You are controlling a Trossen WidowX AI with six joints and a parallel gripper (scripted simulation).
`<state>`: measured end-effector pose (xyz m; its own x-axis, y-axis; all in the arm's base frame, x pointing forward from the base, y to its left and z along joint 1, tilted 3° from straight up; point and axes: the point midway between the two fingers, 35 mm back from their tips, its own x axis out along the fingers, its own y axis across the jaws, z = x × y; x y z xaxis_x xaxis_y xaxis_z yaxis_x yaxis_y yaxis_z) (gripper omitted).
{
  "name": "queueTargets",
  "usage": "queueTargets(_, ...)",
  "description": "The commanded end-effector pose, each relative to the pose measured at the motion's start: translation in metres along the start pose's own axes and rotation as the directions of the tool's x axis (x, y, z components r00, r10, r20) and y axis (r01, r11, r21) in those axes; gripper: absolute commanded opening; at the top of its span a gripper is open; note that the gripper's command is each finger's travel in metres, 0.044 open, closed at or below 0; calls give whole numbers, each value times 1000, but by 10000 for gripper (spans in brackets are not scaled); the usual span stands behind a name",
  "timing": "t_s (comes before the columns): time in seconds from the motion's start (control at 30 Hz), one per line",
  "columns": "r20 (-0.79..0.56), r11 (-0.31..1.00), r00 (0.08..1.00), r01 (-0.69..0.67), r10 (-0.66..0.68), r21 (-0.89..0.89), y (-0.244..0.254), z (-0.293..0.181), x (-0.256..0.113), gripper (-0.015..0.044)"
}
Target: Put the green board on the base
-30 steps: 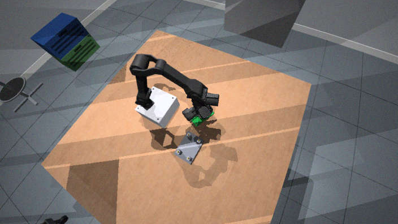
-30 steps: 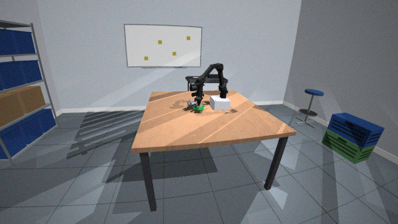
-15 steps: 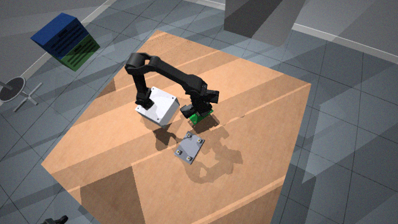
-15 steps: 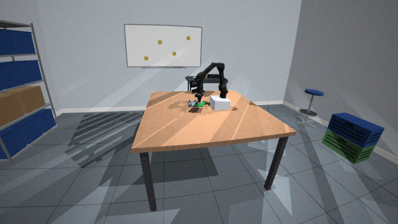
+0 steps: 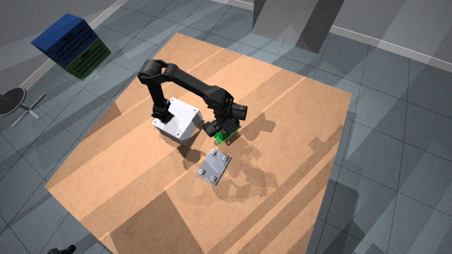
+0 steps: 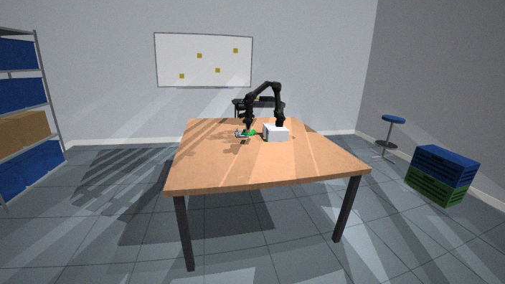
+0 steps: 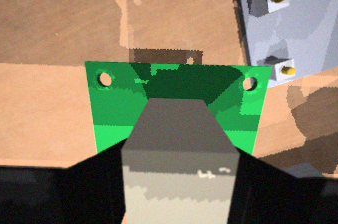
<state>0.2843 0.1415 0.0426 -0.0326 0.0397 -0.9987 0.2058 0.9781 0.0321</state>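
One green board [image 5: 219, 136] [image 6: 248, 132] [image 7: 125, 115], handle side up, gripped: my pincer [image 5: 227, 131] [image 6: 248, 128] [image 7: 175, 139] was closed on its square grey handle [image 6: 248, 129] [image 7: 180, 165], a black finger against either side. Position of the board: above the wooden table [image 5: 133, 158] [image 6: 275, 161] [image 7: 35, 110], apart from its top, with a shadow beneath. Two corner holes showed in the wrist view; the other corners were hidden. One grey base [image 5: 214, 165] [image 6: 241, 135] [image 7: 310, 40], resting on the table near the board, beyond the board's edge in the wrist view. Four posts, one near each corner of the base, each with a gold pin, none of them through the board. One white block [image 5: 183, 115] [image 6: 277, 133], on the table, under the base of my black arm [image 5: 189, 81] [image 6: 262, 89]. One whiteboard [image 6: 203, 61], on the wall, bearing four yellow squares.
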Motion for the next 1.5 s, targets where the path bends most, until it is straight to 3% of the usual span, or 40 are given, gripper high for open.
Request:
queueTargets(0.0,7,1000,1000,4,-4,-17,-6,9,-1,0)
queueTargets(1.47,13,971,1000,14,-12,-240,-99,72,-4,0)
